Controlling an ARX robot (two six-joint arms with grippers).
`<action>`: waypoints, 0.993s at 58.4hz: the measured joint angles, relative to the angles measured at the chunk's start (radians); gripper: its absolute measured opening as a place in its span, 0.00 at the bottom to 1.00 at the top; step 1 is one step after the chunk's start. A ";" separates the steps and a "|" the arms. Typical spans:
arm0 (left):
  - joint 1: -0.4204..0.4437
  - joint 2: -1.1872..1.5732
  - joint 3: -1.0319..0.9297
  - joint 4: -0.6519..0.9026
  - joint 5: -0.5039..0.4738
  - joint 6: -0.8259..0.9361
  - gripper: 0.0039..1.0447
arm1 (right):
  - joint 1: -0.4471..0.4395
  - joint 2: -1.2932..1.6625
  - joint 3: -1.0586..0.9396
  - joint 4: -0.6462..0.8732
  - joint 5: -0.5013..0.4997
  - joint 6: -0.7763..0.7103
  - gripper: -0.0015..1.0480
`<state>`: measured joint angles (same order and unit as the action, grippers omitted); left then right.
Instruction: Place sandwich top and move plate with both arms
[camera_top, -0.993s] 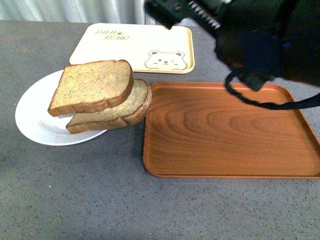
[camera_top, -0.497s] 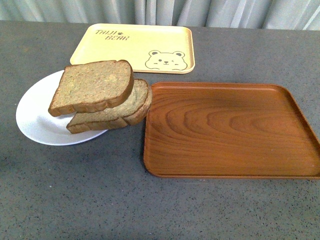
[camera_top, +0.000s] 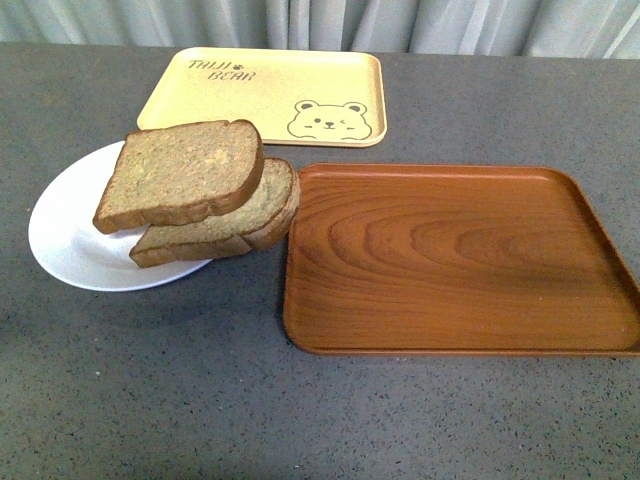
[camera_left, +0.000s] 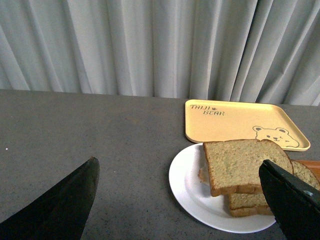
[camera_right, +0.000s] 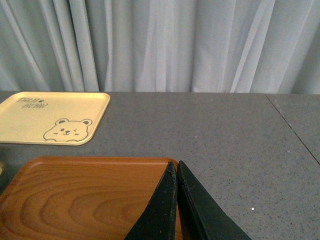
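**Front view: bread stacked on the plate, no arm in frame**

Front view shows the sandwich top (camera_top: 180, 172) lying askew on a second, dome-ended bread slice (camera_top: 240, 212). Both sit on the white plate (camera_top: 65, 235) toward the left edge of the grey surface (camera_top: 200, 400).

In the left wrist view the left jaws are spread wide and hold nothing. Their two black fingers (camera_left: 55, 210) are raised over bare surface. The sandwich top (camera_left: 245, 165) and the plate (camera_left: 192, 185) lie ahead of them, well apart from the near finger. The other finger's tip overlaps the edge of the slices in the picture.

In the right wrist view the right jaws are pressed together on nothing. Their tips are seen against the far rim of the wood-grain tray (camera_right: 85, 200).

The wood-grain tray (camera_top: 455, 260) fills the right side of the surface, just beside the plate. The lower slice's rounded end reaches that tray's left rim; whether they touch I cannot tell. The pale yellow bear tray (camera_top: 265, 95) lies along the far edge, behind the plate, below a grey curtain (camera_top: 400, 25). Nothing stands between the left jaws and the plate.

One second ago the right arm filled the upper right of the front view, above the wood-grain tray. Half a second ago it had gone, and it is out of frame now. Bread, plate and trays lie much as they did.
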<state>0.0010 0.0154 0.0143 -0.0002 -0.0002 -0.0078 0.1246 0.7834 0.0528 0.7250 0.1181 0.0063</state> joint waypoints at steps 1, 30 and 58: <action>0.000 0.000 0.000 0.000 0.000 0.000 0.92 | -0.002 -0.002 -0.005 0.010 0.000 0.000 0.02; 0.000 0.000 0.000 0.000 0.000 0.000 0.92 | -0.121 -0.360 -0.032 -0.304 -0.116 -0.001 0.02; 0.000 0.000 0.000 0.000 0.000 0.000 0.92 | -0.121 -0.573 -0.032 -0.513 -0.116 -0.001 0.02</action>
<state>0.0010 0.0154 0.0143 -0.0002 -0.0002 -0.0078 0.0036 0.2104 0.0212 0.2115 0.0025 0.0055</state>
